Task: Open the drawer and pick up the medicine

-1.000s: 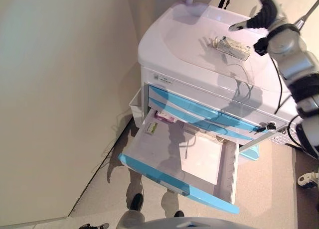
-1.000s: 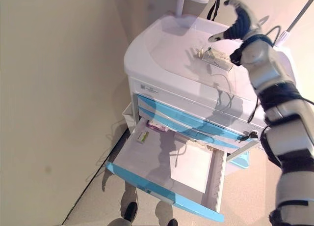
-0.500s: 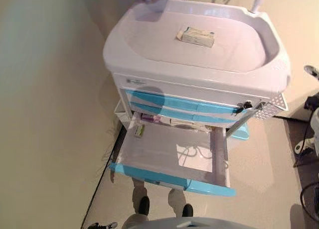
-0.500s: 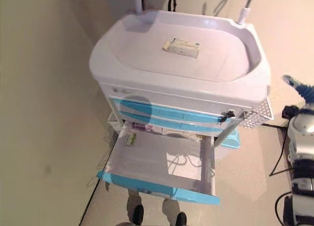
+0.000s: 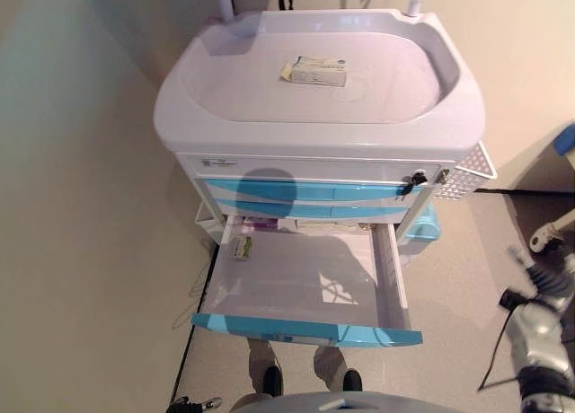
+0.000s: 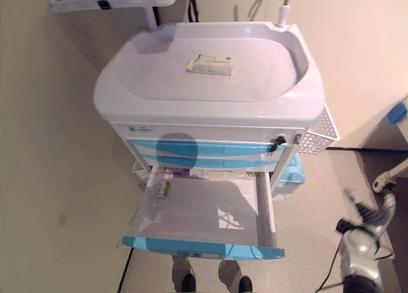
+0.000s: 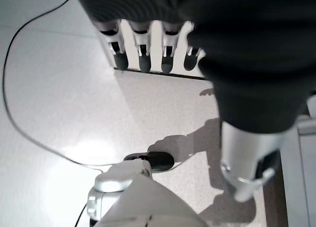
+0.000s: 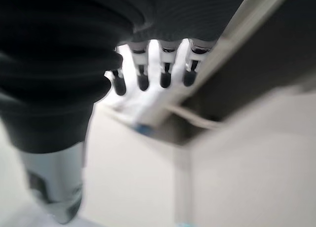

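A white medicine box (image 5: 316, 71) is seen lying flat on the recessed top of the cart (image 5: 377, 135), towards its rear and a little left of centre, with nothing touching it. The top is bounded by a raised rim, and nothing else is placed on it.

Below the top, two blue-fronted drawers (image 5: 305, 191) are shut, and a key (image 5: 415, 180) is seen at their right end. The lowest drawer (image 5: 305, 328) is pulled fully out, its blue front nearest the robot. A small green-and-white packet (image 5: 241, 248) lies at the drawer's rear left corner, and further packets (too shadowed to be identified) are tucked along its back edge beneath the shut drawers. The rest of its floor is bare.

A perforated white panel (image 5: 467, 172) projects from the cart's right side, and a pale bin (image 5: 205, 223) is seen low on its left, beside the wall.

The right hand (image 6: 366, 213) is held low to the right of the cart, well apart from the box and the drawer; in its wrist view the fingers (image 8: 142, 74) are extended and nothing is held. The left hand (image 7: 237, 89) is shown in its own wrist view and at the very bottom edge of the left eye view, above the floor, fingers (image 7: 143, 52) likewise straight and empty.
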Robot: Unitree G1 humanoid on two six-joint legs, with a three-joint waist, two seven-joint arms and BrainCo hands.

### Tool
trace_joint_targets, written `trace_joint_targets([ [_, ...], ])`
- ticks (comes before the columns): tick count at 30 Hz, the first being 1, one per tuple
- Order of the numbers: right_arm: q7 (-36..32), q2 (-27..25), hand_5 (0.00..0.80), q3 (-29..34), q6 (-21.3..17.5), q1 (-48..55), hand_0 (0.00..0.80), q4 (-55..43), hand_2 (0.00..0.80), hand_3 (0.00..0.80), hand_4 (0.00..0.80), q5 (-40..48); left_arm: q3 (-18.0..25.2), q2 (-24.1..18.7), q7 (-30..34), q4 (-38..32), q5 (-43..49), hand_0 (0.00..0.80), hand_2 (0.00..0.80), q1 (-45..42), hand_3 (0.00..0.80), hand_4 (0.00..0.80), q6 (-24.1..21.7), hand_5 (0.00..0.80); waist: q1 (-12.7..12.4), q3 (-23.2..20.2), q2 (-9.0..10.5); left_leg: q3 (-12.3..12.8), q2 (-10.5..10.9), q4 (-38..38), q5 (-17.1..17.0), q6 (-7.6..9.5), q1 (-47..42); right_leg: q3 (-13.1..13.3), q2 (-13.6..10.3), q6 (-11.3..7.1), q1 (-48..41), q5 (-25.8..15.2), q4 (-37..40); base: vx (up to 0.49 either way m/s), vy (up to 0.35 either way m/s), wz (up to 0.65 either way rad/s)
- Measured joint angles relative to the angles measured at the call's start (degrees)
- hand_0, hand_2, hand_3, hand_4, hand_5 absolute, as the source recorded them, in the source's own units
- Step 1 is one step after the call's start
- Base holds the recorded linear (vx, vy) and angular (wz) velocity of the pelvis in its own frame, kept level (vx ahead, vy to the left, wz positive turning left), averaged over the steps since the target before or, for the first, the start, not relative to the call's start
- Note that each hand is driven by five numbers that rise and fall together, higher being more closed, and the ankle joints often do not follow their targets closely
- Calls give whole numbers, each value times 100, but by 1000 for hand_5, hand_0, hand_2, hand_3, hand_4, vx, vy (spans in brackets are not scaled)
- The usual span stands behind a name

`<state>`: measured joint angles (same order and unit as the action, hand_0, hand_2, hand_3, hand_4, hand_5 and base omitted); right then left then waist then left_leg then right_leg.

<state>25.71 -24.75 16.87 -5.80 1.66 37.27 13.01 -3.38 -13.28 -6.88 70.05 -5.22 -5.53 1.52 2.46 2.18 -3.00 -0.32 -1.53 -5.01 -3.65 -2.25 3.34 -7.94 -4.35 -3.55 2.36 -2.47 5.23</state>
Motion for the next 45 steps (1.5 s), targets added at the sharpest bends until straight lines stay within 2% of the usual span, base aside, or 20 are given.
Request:
trace_joint_targets([
  [2,-276,104,0,-326,33,184,0,513,0,0,0,-40,-58,-4,15,-83,3,0,0,-15,0,0,-4,0,77,8,-29,69,-16,-3,35,7,-85,94,6,5,-37,-17,-1,-67,44,-30],
  [3,-479,142,0,-543,66,397,0,762,0,0,0,-72,-164,-19,22,-130,21,0,0,37,0,0,-14,0,195,8,-35,159,-7,-1,45,10,-97,158,6,6,7,-27,-2,-82,44,-27],
  [4,-603,127,0,-713,88,388,0,909,0,0,0,-116,-262,-44,26,-188,83,0,0,34,0,0,-28,0,119,10,-52,196,-21,-7,54,13,-112,196,6,-10,4,-19,-3,-57,26,-31],
  [7,-1105,129,0,-1023,229,629,0,1535,0,0,0,-266,-447,-75,85,-436,468,0,0,81,0,0,-98,0,167,85,-115,357,-12,-5,80,27,-170,283,-19,-30,40,-72,-5,-50,12,-28],
  [11,-1496,102,0,-1346,352,652,0,2025,0,0,0,-586,-919,-252,181,-650,895,0,0,67,0,0,-169,0,279,104,-148,367,-17,-17,80,27,-175,286,-17,-29,40,-82,-6,-49,14,-4],
  [13,-1621,98,0,-1373,362,714,0,2156,0,0,0,-749,-989,-306,245,-699,1039,0,0,112,0,0,-196,0,318,123,-181,379,-12,-12,79,27,-175,299,-33,-29,55,-92,-7,-176,42,-5],
  [14,-1690,-10,0,-1717,396,520,0,2462,0,0,0,-997,-1349,-438,323,-800,1183,0,0,117,0,0,-224,0,301,195,-212,419,-9,-4,76,33,-165,311,-42,-33,95,-105,-34,-266,44,-16],
  [16,-1796,-194,0,-2106,399,343,0,2570,0,0,0,-1343,-1480,-551,370,-1132,1275,0,0,149,0,0,-247,0,300,344,-284,492,-7,27,48,64,-44,391,-46,-29,337,-112,-243,-293,34,-19],
  [17,-1824,-289,0,-2149,400,111,0,2602,0,0,0,-1466,-1501,-605,389,-1238,1305,0,0,292,0,0,-297,0,288,550,-333,509,65,137,15,99,135,413,-78,-21,546,-127,-421,-312,-6,-11],
  [18,-1829,-319,0,-2190,399,-25,0,2694,0,0,0,-1468,-1536,-636,399,-1278,1299,0,0,375,0,0,-297,0,287,637,-320,513,83,237,11,109,256,427,-100,-24,700,-125,-522,-400,-32,-20],
  [19,-1843,-341,0,-2331,406,-477,0,2912,0,0,0,-1482,-1780,-849,409,-1488,1299,0,0,562,0,0,-315,0,274,897,-296,516,104,577,36,108,585,437,-170,-16,1084,-83,-896,-270,-65,-30],
  [20,-1850,-378,0,-2366,406,-731,0,2900,0,0,0,-1485,-1816,-939,432,-1583,1298,0,0,765,0,0,-341,0,229,1129,-303,469,113,725,107,117,757,435,-164,-26,1295,-56,-1073,-248,-70,-26],
  [24,-1881,-448,0,-2485,413,-1277,0,2899,0,0,0,-1511,-2072,-1307,488,-1973,1302,0,0,1307,0,0,-347,0,147,1569,-170,464,159,1234,208,101,1294,446,-277,13,1955,129,-1801,-181,-62,-1],
  [25,-1879,-554,0,-2699,409,-1398,0,2824,0,0,0,-1596,-2270,-1543,521,-2327,1321,0,0,1436,0,0,-342,0,121,1666,-126,450,169,1427,238,120,1532,446,-315,57,2243,226,-2114,-109,-53,7],
  [28,-1883,-755,0,-2938,404,-1615,0,2658,0,0,0,-1817,-2288,-2019,614,-3243,1318,0,0,1460,0,0,-340,0,114,1903,-114,346,173,1827,269,86,2016,450,-336,131,2730,336,-2592,-153,-82,14],
  [31,-1881,-797,0,-2938,399,-1657,0,2569,0,0,0,-1854,-2290,-2405,758,-4059,1137,0,0,1360,0,0,-331,0,113,1953,-109,312,142,2179,322,34,2488,456,-327,205,3185,421,-2942,-75,-41,7],
  [36,-1881,-772,0,-2938,416,-1719,0,2583,0,0,0,-1852,-2245,-2561,861,-4506,1050,0,0,1575,0,0,-221,0,126,2137,-145,288,117,2360,333,17,2748,499,-302,225,3477,432,-3146,-8,-12,0],
  [42,-1878,-716,0,-2905,485,-1561,0,2663,0,0,0,-1855,-2204,-3212,852,-5719,1057,0,0,1647,0,0,-66,0,111,2206,-178,290,119,2382,334,14,2838,551,-296,256,3596,452,-3231,0,0,0],
  [43,-1879,-701,0,-2901,494,-1496,0,2699,0,0,0,-1856,-2003,-3296,809,-5931,1053,0,0,1700,0,0,-77,0,104,2207,-179,289,119,2374,337,8,2832,551,-297,267,3597,465,-3244,0,0,0],
  [45,-1881,-667,0,-2895,496,-1455,0,2794,0,0,0,-1858,-1891,-3421,726,-6028,1057,0,0,1972,0,0,-77,0,104,2207,-179,289,127,2393,343,0,2831,553,-303,270,3599,504,-3296,15,-5,6],
])
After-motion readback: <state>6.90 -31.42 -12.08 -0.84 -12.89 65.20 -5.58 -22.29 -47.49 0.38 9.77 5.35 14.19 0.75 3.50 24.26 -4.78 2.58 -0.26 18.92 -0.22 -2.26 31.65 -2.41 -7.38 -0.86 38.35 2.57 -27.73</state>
